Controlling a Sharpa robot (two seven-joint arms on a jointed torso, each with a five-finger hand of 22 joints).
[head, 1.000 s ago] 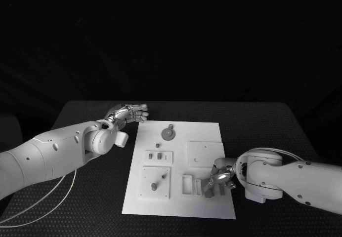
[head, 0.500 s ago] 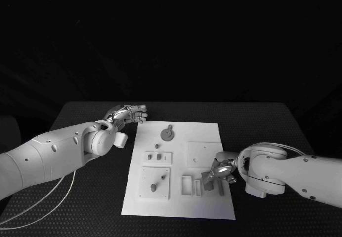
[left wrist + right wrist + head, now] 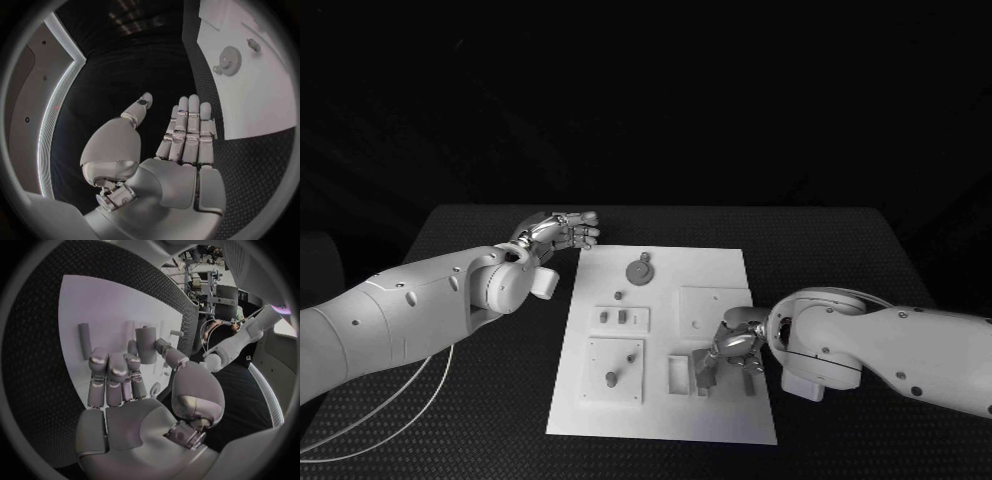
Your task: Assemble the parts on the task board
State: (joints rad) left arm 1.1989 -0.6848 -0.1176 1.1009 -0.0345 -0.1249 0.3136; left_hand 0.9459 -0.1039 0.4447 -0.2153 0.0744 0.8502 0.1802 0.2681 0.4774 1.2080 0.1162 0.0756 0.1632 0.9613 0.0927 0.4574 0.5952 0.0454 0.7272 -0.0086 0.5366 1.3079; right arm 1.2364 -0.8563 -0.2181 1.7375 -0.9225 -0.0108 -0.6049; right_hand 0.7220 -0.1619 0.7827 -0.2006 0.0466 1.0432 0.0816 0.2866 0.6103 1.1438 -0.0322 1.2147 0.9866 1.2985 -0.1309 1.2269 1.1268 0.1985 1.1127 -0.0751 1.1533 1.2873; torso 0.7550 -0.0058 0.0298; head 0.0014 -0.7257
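Head view: the white task board [image 3: 661, 340] lies mid-table. The left hand [image 3: 560, 231] hovers off its far-left corner, fingers loosely apart, holding nothing. The right hand [image 3: 728, 347] sits over the board's near-right area, hiding what is under it — its grasp cannot be judged here.

Left wrist view: flat, empty palm; a gear-shaped part [image 3: 228, 55] lies on the board.

Right wrist view: fingers curled above the board, a rectangular part [image 3: 145, 343] at the fingertips [image 3: 119, 361] — contact unclear. A slim bar part [image 3: 84, 341] lies apart.
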